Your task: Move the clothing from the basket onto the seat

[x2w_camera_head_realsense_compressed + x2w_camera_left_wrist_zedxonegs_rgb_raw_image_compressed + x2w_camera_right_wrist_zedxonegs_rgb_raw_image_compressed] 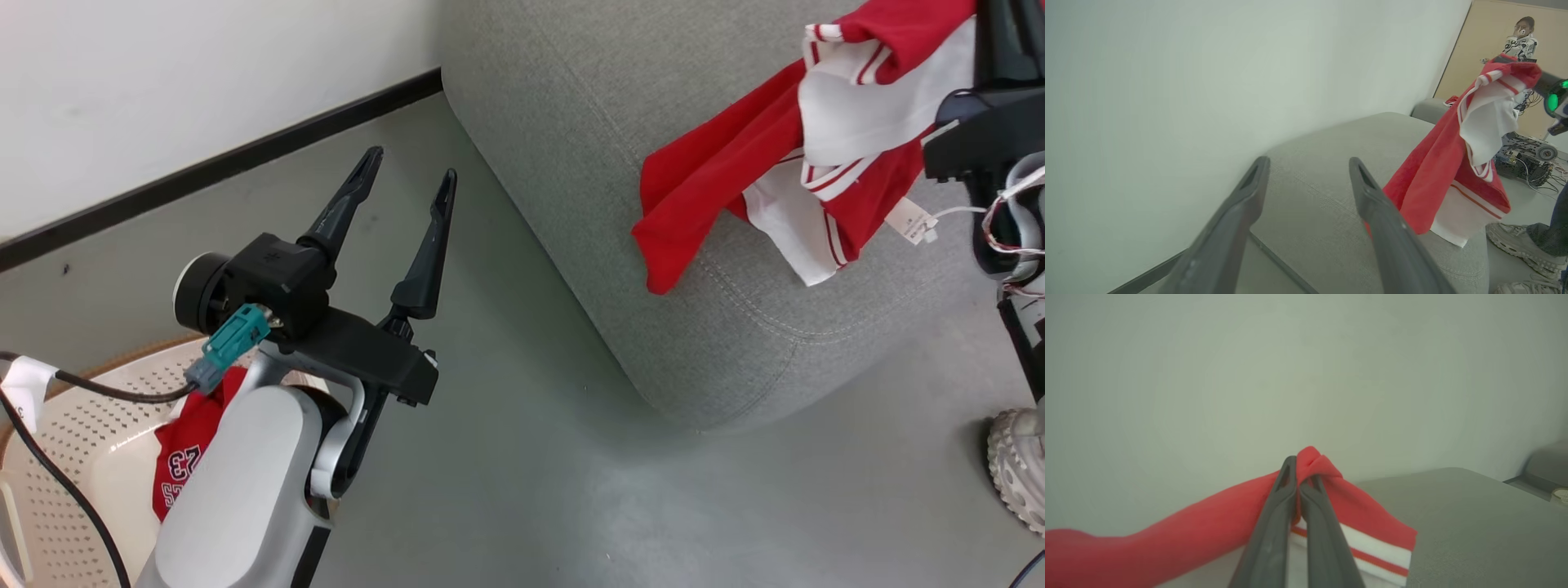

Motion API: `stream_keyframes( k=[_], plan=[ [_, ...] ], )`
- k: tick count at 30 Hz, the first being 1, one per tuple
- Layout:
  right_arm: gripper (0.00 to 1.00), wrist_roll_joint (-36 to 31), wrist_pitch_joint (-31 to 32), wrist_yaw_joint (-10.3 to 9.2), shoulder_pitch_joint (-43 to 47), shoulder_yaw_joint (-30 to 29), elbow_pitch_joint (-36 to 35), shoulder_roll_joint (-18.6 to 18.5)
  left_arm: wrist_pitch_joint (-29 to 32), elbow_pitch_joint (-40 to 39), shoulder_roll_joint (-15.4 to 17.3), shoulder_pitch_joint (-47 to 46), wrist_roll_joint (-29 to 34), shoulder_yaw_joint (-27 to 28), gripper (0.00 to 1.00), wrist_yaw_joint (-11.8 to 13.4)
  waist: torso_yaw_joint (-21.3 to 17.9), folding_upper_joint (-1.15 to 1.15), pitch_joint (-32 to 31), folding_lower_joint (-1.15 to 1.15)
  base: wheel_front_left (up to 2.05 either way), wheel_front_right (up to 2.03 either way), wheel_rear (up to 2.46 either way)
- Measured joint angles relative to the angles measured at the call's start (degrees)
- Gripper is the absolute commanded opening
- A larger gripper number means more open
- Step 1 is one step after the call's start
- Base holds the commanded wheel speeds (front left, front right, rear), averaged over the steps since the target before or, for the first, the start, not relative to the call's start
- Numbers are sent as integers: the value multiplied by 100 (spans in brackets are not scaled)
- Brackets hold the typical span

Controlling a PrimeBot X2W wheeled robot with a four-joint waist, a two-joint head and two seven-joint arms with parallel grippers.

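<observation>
Left end effector (411, 163), spread wide and empty, hovers left of the sofa (571, 163). The "23" garment (184, 465) lies in the basket (73, 441), farther left, and the striped garment (735, 180) hangs over the sofa's edge.

From the left wrist, that garment dangles right of the open fingers.

From the right wrist, the right end effector (1300, 475) pinches the striped garment's red fold above the sofa.

Count: 2 red garments, namely 1 white-striped garment (849, 122) and 1 printed garment (188, 445). 1 basket (65, 457). 2 sofas (571, 122). 2 tools: left tool (412, 163), right tool (1300, 473). 2 shoes (1515, 241).
</observation>
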Motion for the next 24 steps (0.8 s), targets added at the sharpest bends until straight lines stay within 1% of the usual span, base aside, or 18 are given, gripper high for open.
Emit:
stream_keyframes(
  k=[5, 15, 17, 19, 24],
  plan=[
    [0, 109, -5, -48, -13, -202, 143, -146, 73, -98, 57, -8, 8, -30, 100, 0, 54, 0, 229, -1, 0, 0, 0],
    [0, 115, -13, -154, -259, -423, 147, -233, 223, -241, 287, -10, 15, -2, 100, -5, 155, 1, 696, 0, 0, 0, 0],
    [0, 115, -13, -243, -325, -487, 159, -243, 267, -275, 318, -16, 46, -1, 100, -5, 172, 0, 801, -1, 0, 0, 0],
    [0, 115, -13, -257, -387, -525, 175, -259, 319, -303, 344, -42, 57, -2, 100, -27, 185, 0, 903, 0, 0, 0, 0],
    [0, 120, -14, -326, -626, -726, 309, -465, 424, -377, 460, -123, 62, 2, 100, -51, 209, 0, 1162, 0, 0, 0, 0]
  ],
)
